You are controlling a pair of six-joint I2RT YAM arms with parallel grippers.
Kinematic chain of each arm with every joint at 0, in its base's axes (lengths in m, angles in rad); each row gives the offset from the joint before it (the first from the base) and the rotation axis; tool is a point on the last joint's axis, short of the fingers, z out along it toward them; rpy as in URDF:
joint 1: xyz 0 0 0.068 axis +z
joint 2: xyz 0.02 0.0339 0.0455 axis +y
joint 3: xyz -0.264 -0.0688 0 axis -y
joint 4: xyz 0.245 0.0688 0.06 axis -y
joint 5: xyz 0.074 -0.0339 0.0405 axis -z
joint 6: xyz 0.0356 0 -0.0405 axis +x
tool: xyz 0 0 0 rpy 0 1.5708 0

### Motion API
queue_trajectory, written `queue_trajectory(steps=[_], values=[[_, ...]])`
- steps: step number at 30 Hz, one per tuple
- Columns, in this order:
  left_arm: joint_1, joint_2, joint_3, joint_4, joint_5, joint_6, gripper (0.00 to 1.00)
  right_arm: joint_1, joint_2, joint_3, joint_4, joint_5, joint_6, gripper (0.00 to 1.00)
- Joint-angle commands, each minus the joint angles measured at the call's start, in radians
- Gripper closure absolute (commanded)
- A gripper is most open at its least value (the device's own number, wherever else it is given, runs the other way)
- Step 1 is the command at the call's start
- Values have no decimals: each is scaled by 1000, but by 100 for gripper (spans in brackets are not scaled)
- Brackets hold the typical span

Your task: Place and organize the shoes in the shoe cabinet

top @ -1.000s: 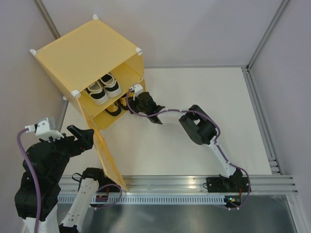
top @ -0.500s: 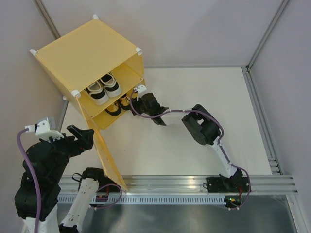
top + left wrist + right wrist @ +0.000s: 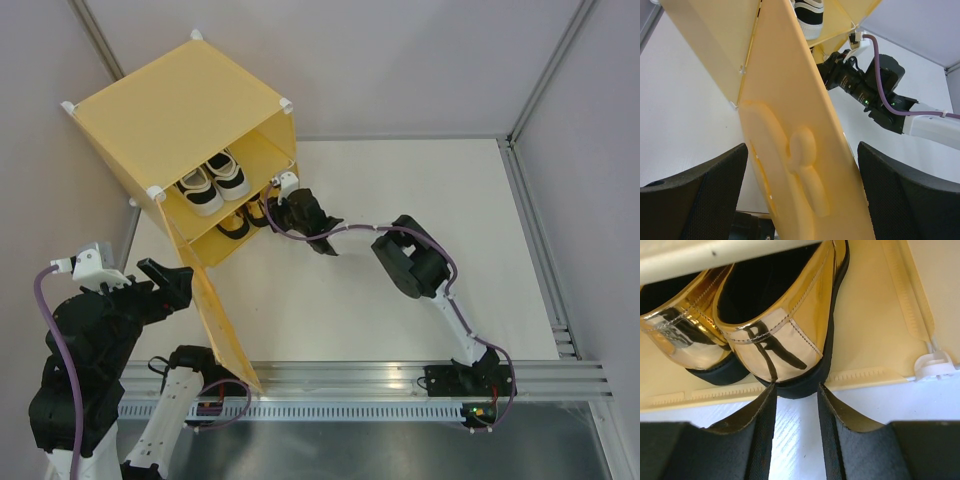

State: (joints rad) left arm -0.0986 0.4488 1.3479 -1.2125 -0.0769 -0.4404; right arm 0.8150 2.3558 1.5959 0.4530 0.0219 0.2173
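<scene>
The yellow shoe cabinet (image 3: 170, 105) stands at the back left with its door (image 3: 225, 330) swung open toward me. Two white-and-black sneakers (image 3: 212, 180) sit side by side on its upper shelf. Two gold shoes (image 3: 238, 222) lie in the lower compartment, heels outward. My right gripper (image 3: 796, 387) is at the mouth of that compartment, open by a narrow gap. Its fingertips (image 3: 769, 392) touch the black sole at the heel of the right gold shoe (image 3: 785, 325), beside the left gold shoe (image 3: 680, 335). My left gripper (image 3: 802, 190) is open, its fingers beside the door's outer face.
Grey walls close in behind and to the left of the cabinet. A white corner connector (image 3: 935, 362) sits at the compartment's front right corner. The white tabletop (image 3: 420, 200) stretches right of the cabinet, and an aluminium rail (image 3: 400, 375) runs along its near edge.
The right gripper drew back slightly from the cabinet mouth, then moved in again against the gold shoe's heel. The left arm and the door have not moved.
</scene>
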Motion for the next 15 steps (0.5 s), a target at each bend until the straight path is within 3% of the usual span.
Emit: queue_trajectory(steps=[1,15], values=[[-1,8,22,-59,-30,34,8,-2,36,70,-7,-4,11,57],[0,4,17,-59,-34,35,8,-5,56,118,-25,-8,24,57]])
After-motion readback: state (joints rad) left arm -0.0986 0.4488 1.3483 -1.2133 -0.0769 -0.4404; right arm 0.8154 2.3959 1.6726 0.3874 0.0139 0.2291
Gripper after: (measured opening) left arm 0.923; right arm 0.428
